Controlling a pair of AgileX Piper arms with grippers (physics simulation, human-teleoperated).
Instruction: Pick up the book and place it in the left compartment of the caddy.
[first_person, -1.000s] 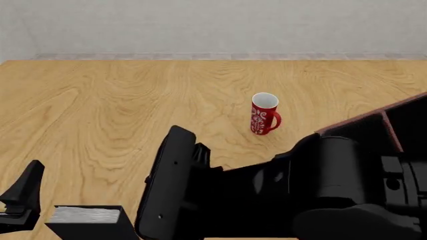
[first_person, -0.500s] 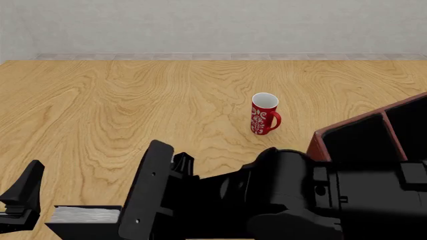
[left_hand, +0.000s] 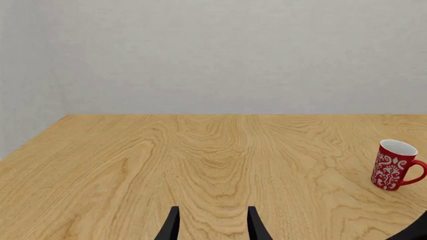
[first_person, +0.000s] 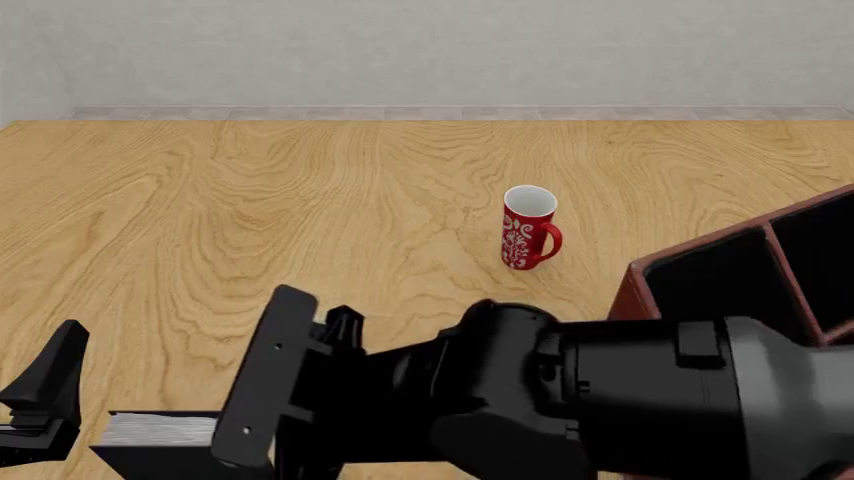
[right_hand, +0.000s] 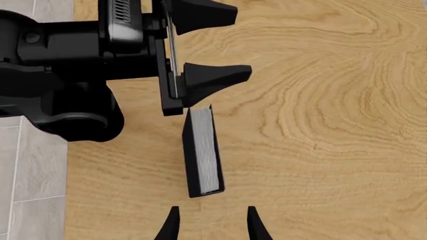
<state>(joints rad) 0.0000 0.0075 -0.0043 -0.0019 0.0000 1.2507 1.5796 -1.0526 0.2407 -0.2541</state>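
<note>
The book (first_person: 160, 432) stands on its edge at the table's near left, grey-white page edge up; the right wrist view shows it (right_hand: 202, 152) just ahead of my right gripper (right_hand: 210, 226), which is open and empty, a short gap short of it. My right arm (first_person: 561, 400) reaches leftward across the foreground. My left gripper (first_person: 40, 408) is open and empty right beside the book's left end, also seen in the right wrist view (right_hand: 217, 45). The caddy (first_person: 635, 285) sits at the right edge, its left compartment (first_person: 714, 280) showing a black interior.
A red mug with white pattern (first_person: 529, 228) stands upright mid-table, left of the caddy, also seen in the left wrist view (left_hand: 393, 165). A thin divider (first_person: 785, 262) splits the caddy. The table's near edge and grey floor (right_hand: 33, 165) lie beside the book.
My right arm has swung left and down toward the book, uncovering more of the caddy. The left gripper, book and mug have not moved.
</note>
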